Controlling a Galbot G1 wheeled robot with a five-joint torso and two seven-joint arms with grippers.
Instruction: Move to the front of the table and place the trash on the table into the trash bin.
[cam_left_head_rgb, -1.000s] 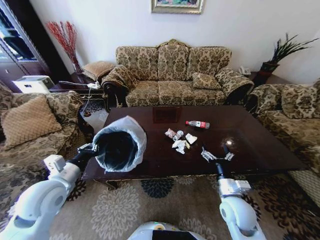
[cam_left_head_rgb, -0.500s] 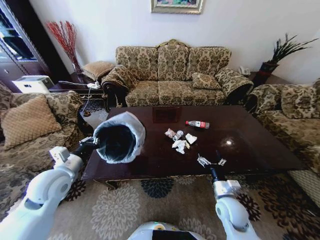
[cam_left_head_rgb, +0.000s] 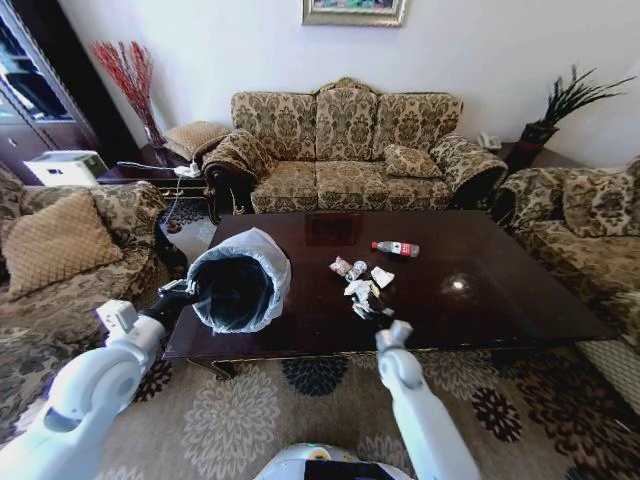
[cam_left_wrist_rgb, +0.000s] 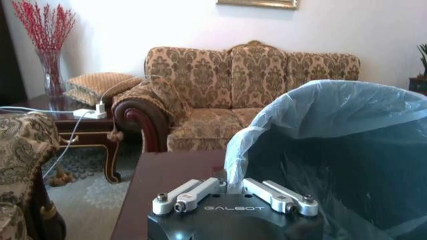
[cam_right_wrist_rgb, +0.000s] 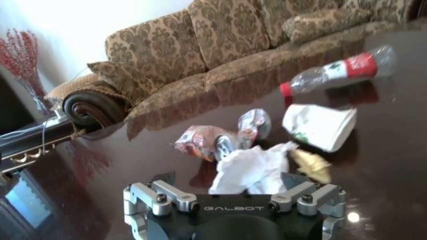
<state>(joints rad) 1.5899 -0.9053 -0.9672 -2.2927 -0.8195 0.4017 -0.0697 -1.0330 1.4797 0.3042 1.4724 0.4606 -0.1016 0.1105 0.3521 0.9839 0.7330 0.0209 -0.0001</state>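
On the table (cam_left_head_rgb: 480, 270), your right end effector (cam_left_head_rgb: 372, 311) sits spread wide at the crumpled trash (cam_left_head_rgb: 358, 289); your left end effector (cam_left_wrist_rgb: 227, 189) clamps the tilted trash bin's (cam_left_head_rgb: 238, 285) rim over the table's left end.

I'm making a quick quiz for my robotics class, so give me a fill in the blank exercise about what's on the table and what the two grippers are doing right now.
1. The left gripper holds the trash bin by its ____.
2. The bin is lined with a pale ____ bag.
3. The clear plastic bottle lying on the table has a ____ label.
4. The right gripper, fingers open, is at the crumpled ____ paper in the trash pile.

Missing words: rim; plastic; red; white
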